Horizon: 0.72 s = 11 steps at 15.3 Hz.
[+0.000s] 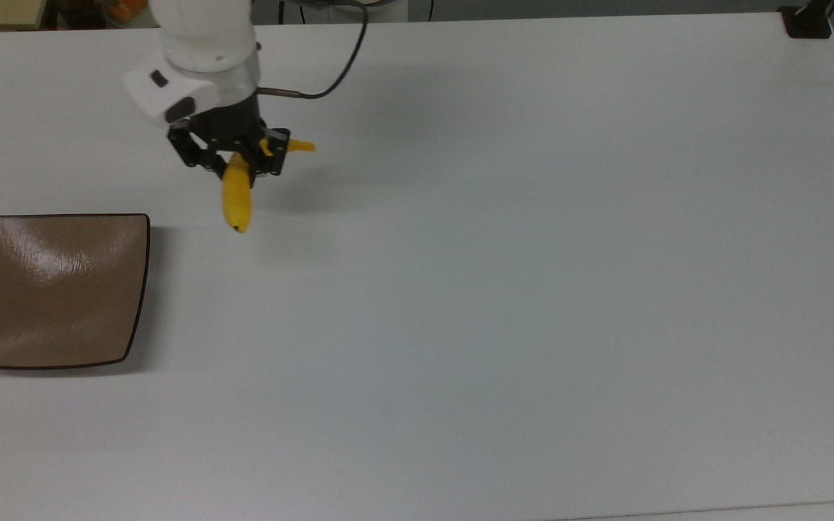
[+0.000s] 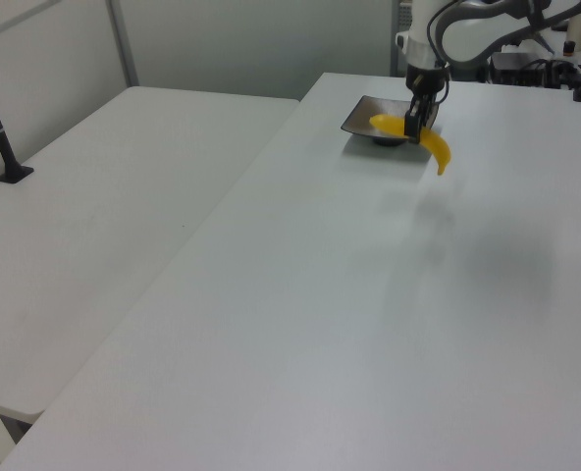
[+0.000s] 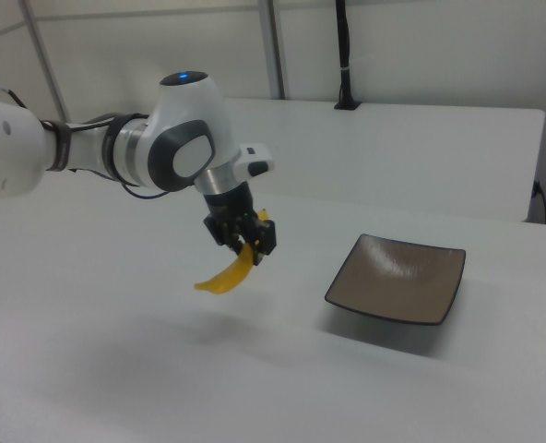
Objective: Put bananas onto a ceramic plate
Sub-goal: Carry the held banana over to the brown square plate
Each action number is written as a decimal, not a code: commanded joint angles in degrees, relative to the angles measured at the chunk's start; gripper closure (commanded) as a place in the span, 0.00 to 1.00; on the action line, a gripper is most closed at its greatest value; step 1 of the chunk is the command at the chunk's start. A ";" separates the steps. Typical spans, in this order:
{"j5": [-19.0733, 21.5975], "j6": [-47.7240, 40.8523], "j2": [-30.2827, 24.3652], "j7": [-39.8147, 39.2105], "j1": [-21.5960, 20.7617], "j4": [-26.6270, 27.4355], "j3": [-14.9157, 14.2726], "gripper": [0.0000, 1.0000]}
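Claw (image 1: 232, 161) is clamped on the banana (image 1: 236, 194), carrying it above the worktop (image 1: 533, 289), so it's mid-transfer, and next it needs to head toward 8 o'clock in the top view over the brown plate (image 1: 55, 289) and let go.

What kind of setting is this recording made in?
Most likely a lab or office test space, not a kitchen. A robot arm's gripper holds a banana above a bare white table with a lone brown plate; plain partition walls and a second white table stand alongside.
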<state>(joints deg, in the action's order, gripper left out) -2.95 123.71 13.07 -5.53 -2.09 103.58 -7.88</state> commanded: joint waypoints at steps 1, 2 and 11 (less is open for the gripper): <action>0.57 1.71 4.40 -2.20 1.64 -5.82 -1.08 0.82; 1.09 1.71 5.98 -2.11 2.34 -8.02 -1.08 0.82; 8.12 14.87 14.08 -3.16 8.76 -14.62 -1.17 0.84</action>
<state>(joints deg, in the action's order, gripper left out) 1.69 134.64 25.01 -6.52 5.35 90.94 -8.86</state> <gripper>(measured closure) 0.696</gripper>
